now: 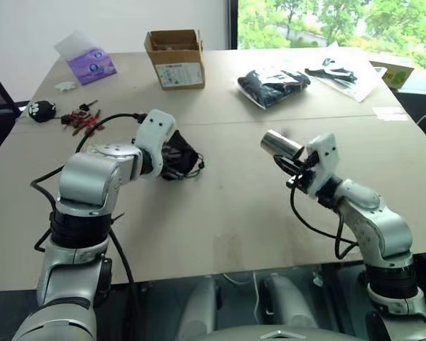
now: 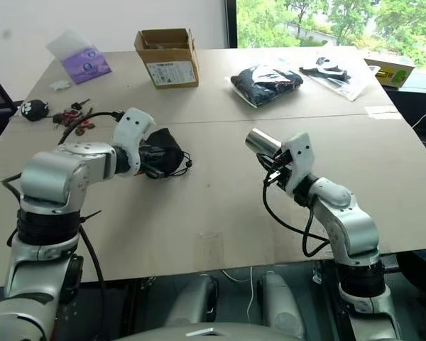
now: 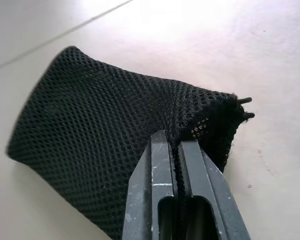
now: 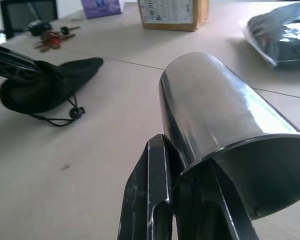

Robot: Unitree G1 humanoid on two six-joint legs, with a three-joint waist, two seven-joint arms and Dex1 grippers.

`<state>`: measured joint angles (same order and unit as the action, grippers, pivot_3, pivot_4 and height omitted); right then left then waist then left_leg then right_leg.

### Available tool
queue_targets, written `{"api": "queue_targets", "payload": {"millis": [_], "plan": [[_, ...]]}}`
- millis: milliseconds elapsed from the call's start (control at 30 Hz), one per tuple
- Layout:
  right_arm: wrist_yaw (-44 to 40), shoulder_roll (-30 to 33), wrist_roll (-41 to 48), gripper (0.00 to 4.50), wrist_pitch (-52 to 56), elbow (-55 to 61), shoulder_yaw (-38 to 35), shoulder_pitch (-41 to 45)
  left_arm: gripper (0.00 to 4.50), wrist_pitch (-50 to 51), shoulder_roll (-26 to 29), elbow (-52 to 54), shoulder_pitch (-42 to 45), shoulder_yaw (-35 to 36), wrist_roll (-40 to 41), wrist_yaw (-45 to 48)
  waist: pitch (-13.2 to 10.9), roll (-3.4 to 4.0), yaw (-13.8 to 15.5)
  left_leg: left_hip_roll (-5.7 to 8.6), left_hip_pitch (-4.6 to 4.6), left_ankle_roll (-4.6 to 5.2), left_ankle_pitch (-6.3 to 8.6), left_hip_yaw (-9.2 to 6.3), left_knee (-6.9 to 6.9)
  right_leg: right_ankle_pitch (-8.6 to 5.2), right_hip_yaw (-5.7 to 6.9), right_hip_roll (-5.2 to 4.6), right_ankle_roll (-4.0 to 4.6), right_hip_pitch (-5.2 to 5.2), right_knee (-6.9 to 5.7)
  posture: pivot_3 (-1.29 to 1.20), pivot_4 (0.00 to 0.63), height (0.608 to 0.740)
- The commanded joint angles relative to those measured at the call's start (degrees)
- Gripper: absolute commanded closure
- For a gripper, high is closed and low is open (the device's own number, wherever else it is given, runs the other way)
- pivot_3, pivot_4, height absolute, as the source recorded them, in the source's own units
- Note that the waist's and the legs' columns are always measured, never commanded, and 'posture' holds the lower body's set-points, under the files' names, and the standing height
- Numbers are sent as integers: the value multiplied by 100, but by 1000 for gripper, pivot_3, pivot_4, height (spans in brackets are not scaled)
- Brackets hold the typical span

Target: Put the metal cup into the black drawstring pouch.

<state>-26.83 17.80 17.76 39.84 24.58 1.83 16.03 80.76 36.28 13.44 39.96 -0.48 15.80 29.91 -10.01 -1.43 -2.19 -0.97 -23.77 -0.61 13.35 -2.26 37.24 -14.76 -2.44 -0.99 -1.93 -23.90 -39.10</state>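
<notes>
One metal cup (image 1: pixel 278 144) rides clear of the tabletop (image 1: pixel 220 213) in the right end effector (image 4: pixel 182 165), whose two black fingers are pinched on the cup's rim at its open end; the closed end points away toward roughly 10 o'clock from that end effector in the head view. One black drawstring pouch (image 1: pixel 179 158) sits at the tip of the left end effector (image 3: pixel 174 145), whose fingers are clamped together on the mesh fabric near the pouch's mouth, the rest of the bag sagging onto the tabletop. A cord with a small toggle (image 4: pixel 75 112) trails from the pouch. Cup and pouch are well apart, the pouch at about 9 o'clock from the cup.

At the far side of the tabletop, counted once each: one open cardboard box (image 1: pixel 175 58) at 12 o'clock from the pouch, one purple tissue pack (image 1: pixel 91 62) at 11 o'clock, one bunch of keys (image 1: pixel 82 119) with a small black charm (image 1: pixel 41 110) at 10 o'clock. Two plastic-wrapped black items (image 1: pixel 273 85) and (image 1: pixel 334 72) lie at 12 to 1 o'clock from the cup.
</notes>
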Motion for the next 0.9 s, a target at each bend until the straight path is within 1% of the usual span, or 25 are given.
{"api": "queue_targets", "payload": {"millis": [33, 167, 233, 333, 400, 467, 533, 633, 733, 900], "plan": [[92, 259, -175, 4475, 54, 796, 273, -230, 4500, 227, -162, -362, 484, -87, 135, -17, 0, 0, 1, 0, 1, 0, 0, -5, 5, 0, 4, 1, -1, 7, 2, 0, 150, 740], [-107, 445, 77, 4475, 71, 924, 159, -477, 4500, 295, -575, -971, 1049, 82, 258, -84, 0, 0, 17, 1, 1, 0, 0, -17, 11, 1, 15, 2, -1, 16, 4, 0, 150, 740], [-106, 551, -51, 4475, -106, 911, 215, -575, 4500, 224, -686, -1264, 1247, 89, 283, -80, 0, -1, 14, 2, 1, 0, 0, -19, 11, 1, 15, 2, -1, 17, 5, 0, 150, 740], [-112, 666, -179, 4475, -238, 991, 397, -878, 4500, -57, -758, -1611, 1386, -123, 231, -52, 0, 0, -6, 3, 4, 0, 0, -17, 9, 1, 13, 2, -1, 17, 4, 0, 150, 740], [-123, 786, -465, 4475, -518, 914, 686, -1041, 4500, -309, -701, -1723, 1394, -355, 175, 40, 0, 0, -9, 2, 4, 0, 0, -19, 7, 1, 14, 2, -1, 17, 4, 0, 150, 740], [-103, 688, -579, 4475, -751, 736, 908, -1129, 4500, -439, -689, -1853, 1395, -466, 161, 69, 0, 0, -11, 2, 4, 0, 0, -19, 7, 1, 14, 2, -1, 16, 4, 0, 150, 740], [-62, 414, -507, 4475, -967, 446, 983, -1199, 4500, -572, -652, -1875, 1357, -581, 155, 105, 1, -1, -9, 2, 4, 0, 0, -17, 8, 1, 11, 2, -1, 17, 4, 0, 150, 740], [-182, 264, -586, 4475, -1410, 89, 1096, -1260, 4500, -643, -619, -1814, 1294, -626, 188, 148, 1, -1, 2, 3, 4, 0, 0, -17, 10, 1, 12, 1, -1, 17, 4, 0, 150, 740], [-219, 101, -433, 4475, -1540, 18, 990, -1281, 4500, -573, -592, -1764, 1306, -531, 245, 157, 0, -1, 6, 4, 2, 0, 0, -17, 12, 1, 12, 0, -2, 17, 6, 0, 150, 740], [-797, 101, 192, 4475, -1475, 258, 984, -1207, 4500, -372, -558, -1832, 1386, -332, 468, 288, 1, -1, 4, 4, 2, -1, -1, -24, 12, 1, 17, 1, -1, 18, 4, 0, 150, 740]]}}
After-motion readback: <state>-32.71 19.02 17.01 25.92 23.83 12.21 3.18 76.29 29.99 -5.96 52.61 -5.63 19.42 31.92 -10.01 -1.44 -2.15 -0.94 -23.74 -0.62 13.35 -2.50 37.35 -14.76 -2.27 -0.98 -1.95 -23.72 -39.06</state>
